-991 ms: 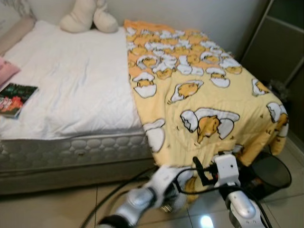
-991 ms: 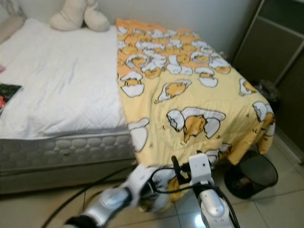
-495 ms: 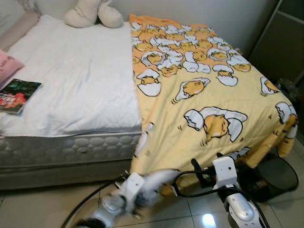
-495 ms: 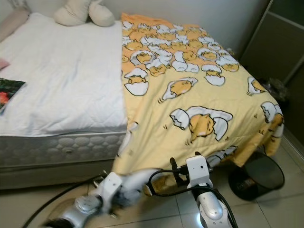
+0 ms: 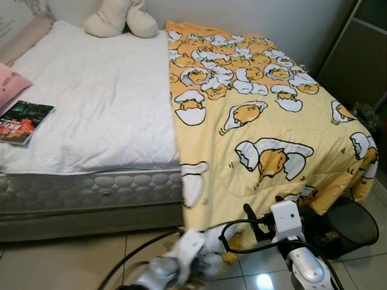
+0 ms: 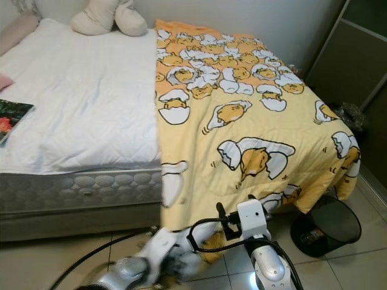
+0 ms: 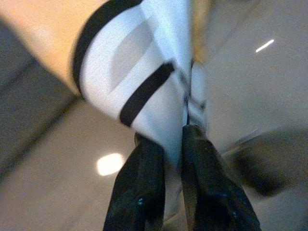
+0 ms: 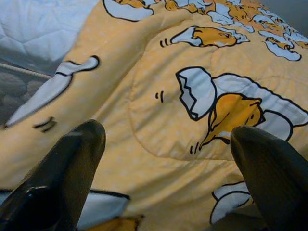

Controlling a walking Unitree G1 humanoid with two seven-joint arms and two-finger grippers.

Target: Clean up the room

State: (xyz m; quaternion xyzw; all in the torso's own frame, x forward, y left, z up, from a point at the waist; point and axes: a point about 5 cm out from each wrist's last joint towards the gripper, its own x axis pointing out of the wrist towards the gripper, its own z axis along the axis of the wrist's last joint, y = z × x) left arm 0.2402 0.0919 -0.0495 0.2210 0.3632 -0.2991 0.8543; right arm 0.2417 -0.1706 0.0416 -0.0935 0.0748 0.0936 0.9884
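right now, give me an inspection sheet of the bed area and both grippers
surface: white mattress, bare on its left part; tiled floor in front
job's things: yellow blanket covers the right part and hangs over the foot
clutter: book, pink pillow, plush toy on the mattress
grippers: left gripper shut on the blanket's low edge; right gripper open, facing the blanket
cables: black cable at the left wrist; looped cable at the right wrist
surroundings: black bin at the bed's right corner; dark cabinet

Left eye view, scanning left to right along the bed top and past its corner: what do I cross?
Pink pillow → book → white mattress cover → yellow egg-print blanket → black wastebasket.
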